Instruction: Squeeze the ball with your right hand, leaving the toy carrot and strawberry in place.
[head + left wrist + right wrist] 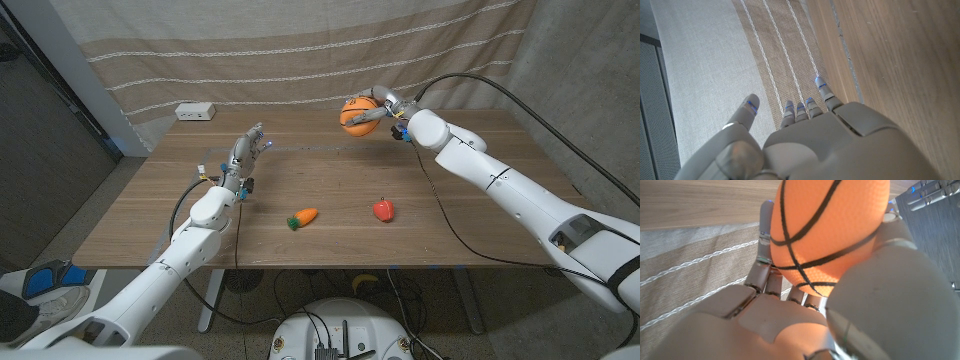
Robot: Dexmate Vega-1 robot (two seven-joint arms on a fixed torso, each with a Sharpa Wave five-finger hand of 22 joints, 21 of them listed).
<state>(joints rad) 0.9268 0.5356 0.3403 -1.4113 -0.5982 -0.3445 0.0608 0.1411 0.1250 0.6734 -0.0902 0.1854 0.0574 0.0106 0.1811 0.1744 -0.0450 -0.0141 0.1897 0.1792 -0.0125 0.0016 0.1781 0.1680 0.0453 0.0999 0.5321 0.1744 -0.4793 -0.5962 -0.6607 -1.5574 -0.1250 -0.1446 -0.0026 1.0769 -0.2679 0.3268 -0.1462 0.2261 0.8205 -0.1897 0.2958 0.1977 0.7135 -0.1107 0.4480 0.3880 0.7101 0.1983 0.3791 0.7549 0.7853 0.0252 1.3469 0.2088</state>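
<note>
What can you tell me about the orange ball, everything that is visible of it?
The ball is orange with black curved lines like a small basketball, and its surface looks pebbled and rubbery. The right hand holds it above the far part of the table, fingers wrapped around it. In the right wrist view it looks somewhat elongated, possibly squeezed. Nothing else touches it.

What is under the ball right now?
The ball is held by the right hand, seemingly lifted over bare wooden table near the far edge. The hand's fingers cover part of its underside.
</note>
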